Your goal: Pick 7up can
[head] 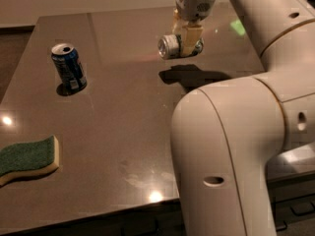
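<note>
The 7up can [171,46] is a small silver-white can lying on its side, its silver end facing left. My gripper [188,39] is shut on it and holds it in the air above the dark table [123,132], at the far middle. The can's shadow [189,76] lies on the table below it, apart from the can. The can's print is mostly hidden by the fingers [190,36].
A dark blue can [69,68] stands upright at the left of the table. A green and yellow sponge [28,159] lies at the front left edge. My large white arm [236,146] fills the right side of the view.
</note>
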You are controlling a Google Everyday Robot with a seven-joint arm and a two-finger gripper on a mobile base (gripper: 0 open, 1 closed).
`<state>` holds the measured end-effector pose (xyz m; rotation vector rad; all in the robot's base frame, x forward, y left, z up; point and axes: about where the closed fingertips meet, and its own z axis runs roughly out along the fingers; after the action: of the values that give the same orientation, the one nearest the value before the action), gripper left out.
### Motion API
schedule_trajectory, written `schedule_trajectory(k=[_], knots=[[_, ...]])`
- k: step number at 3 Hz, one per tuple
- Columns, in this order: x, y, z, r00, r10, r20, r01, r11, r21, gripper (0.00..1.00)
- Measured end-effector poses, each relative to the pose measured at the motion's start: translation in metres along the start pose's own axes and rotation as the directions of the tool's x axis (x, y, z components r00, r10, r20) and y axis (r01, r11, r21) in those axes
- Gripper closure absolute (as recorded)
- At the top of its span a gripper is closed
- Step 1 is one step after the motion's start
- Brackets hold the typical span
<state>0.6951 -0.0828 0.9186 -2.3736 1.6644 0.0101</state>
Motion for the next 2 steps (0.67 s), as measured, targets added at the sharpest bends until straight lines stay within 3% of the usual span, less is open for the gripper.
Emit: schedule_trajectory(k=[1, 2], knots=[[-0.029, 0.013, -0.027, 0.998, -0.043, 0.047, 0.042, 0.999, 0.016, 1.0], [-0.076, 0.034, -0.067, 0.987, -0.112, 0.119, 0.107, 0.9929, 0.052, 1.0]])
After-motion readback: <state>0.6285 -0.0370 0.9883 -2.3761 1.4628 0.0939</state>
